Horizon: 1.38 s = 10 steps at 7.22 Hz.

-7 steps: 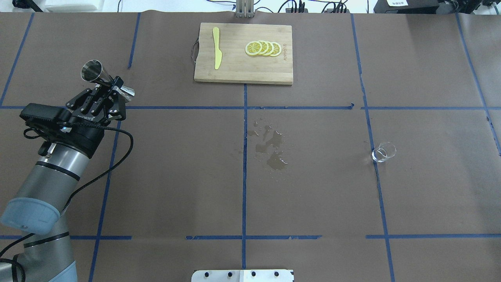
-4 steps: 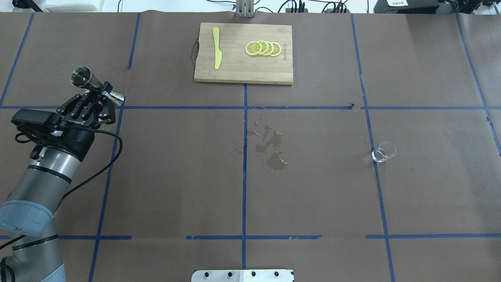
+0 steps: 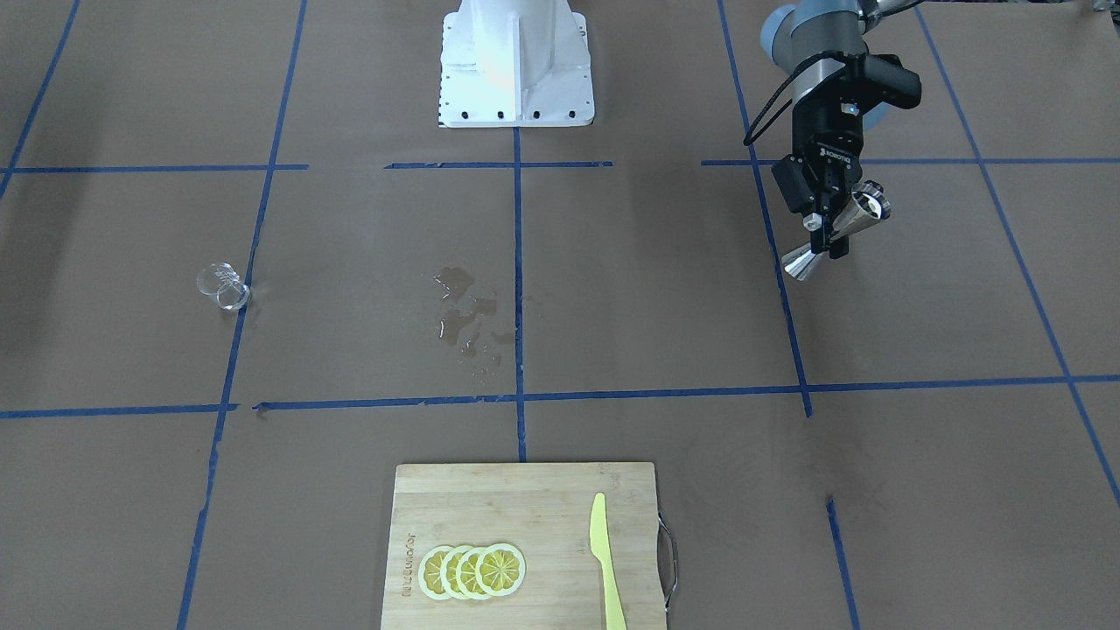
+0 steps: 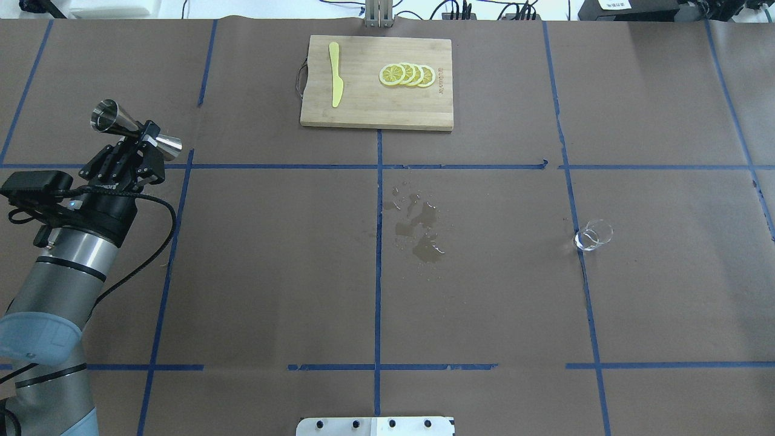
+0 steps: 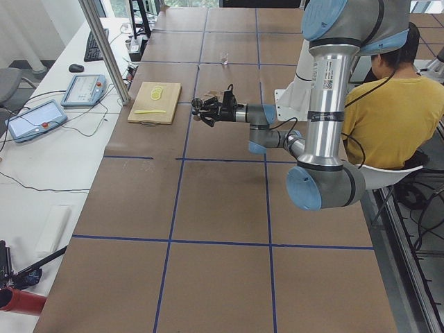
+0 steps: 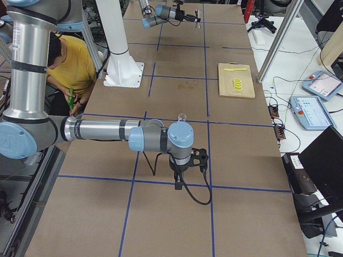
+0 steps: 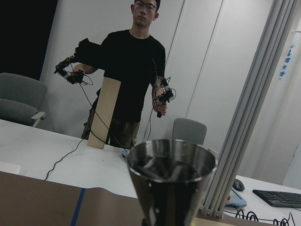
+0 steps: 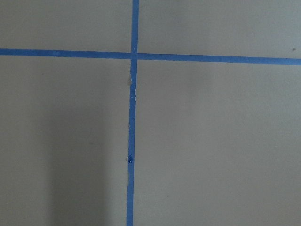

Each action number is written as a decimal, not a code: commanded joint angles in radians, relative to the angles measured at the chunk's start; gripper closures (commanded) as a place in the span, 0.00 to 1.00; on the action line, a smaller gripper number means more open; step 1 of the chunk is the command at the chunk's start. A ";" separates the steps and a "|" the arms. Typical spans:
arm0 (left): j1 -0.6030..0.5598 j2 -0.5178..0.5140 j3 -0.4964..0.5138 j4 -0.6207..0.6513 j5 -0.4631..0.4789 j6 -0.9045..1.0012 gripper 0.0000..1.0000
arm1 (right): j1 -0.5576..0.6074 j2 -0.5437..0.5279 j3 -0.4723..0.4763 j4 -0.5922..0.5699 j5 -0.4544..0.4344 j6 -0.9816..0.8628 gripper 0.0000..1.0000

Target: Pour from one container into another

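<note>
The left pincer (image 4: 145,130) is clenched on the narrow waist of the steel jigger (image 4: 115,121) and holds it in the air over the table (image 4: 272,272) on the robot's left side. The small glass cup (image 4: 593,235), the vessel to pour into, stands by itself on a blue tape line on the opposite side, well apart from the jigger and with no arm near it.

Between the two, near the table's middle, lies a wet spill (image 4: 421,233), so some liquid has landed on the paper covering and not in a vessel. The left wrist view shows the jigger's wide mouth uppermost. Its steel interior gives only reflections, and whether it holds anything cannot be told. Nor do the frames show whether the clear cup is full or empty.

As things lie, no pour is under way. The cup is in no pincer, and the two vessels are too far apart for any transfer. By this evidence the task's main step either remains to be done or has ended in the puddle.

The right arm shows only in the side view, with its pincer pointing down at bare table, and that pincer is wide open.

At the far edge, a cutting board (image 4: 375,109) carries lemon slices (image 4: 407,74) and a yellow knife (image 4: 335,82), apart from the action.
</note>
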State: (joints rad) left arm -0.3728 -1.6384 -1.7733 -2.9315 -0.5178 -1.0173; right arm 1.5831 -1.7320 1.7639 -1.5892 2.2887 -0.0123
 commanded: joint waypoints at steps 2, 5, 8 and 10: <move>0.000 0.009 0.095 0.002 0.094 0.055 1.00 | 0.000 -0.001 0.000 0.000 0.000 0.000 0.00; 0.000 0.107 0.107 0.009 0.024 0.100 1.00 | 0.000 -0.003 -0.001 0.002 -0.002 -0.002 0.00; 0.002 0.143 0.115 0.009 -0.068 0.083 1.00 | 0.000 -0.004 -0.001 0.003 -0.002 -0.002 0.00; 0.014 0.141 0.135 0.005 -0.050 -0.031 1.00 | 0.002 -0.006 -0.001 0.003 -0.002 -0.002 0.00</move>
State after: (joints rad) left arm -0.3670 -1.4969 -1.6499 -2.9240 -0.5796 -0.9883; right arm 1.5836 -1.7374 1.7630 -1.5862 2.2872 -0.0138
